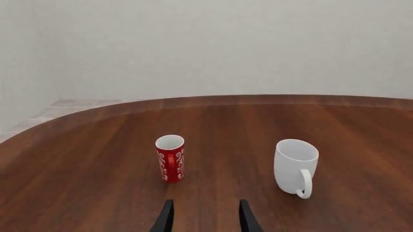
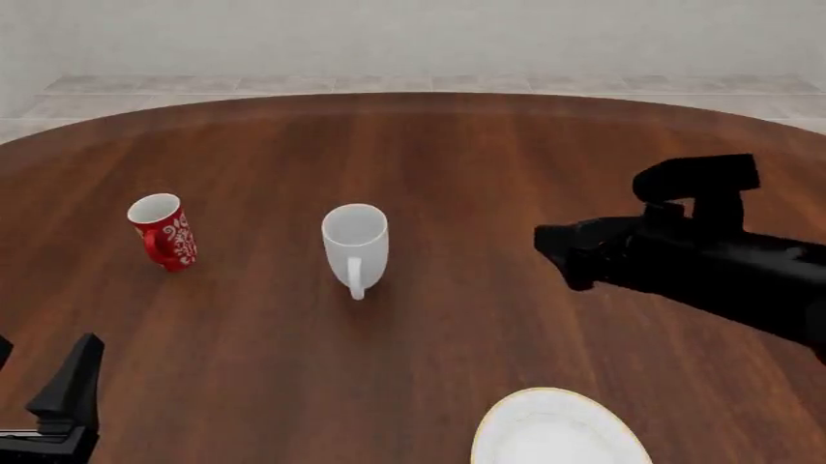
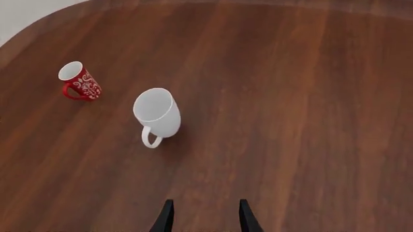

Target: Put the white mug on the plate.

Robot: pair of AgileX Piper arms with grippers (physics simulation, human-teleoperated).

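Observation:
The white mug [image 2: 355, 240] stands upright on the wooden table, its handle turned toward the near edge; both wrist views also catch the white mug [image 1: 295, 166] [image 3: 156, 115]. The plate [image 2: 516, 425], white with a golden rim, lies at the near edge right of centre and is cut off by the frame. My right gripper [image 2: 552, 251] hovers to the right of the mug, well apart from it and open, as the right wrist view shows [image 3: 205, 220]. My left gripper [image 2: 42, 377] sits low at the near left, open and holding nothing [image 1: 205, 220].
A smaller red mug [image 2: 162, 232] with white patterns stands left of the white mug, and the red mug [image 1: 170, 158] [image 3: 79, 81] appears in both wrist views. The round table's far edge [image 2: 413, 97] meets a pale tiled floor and wall.

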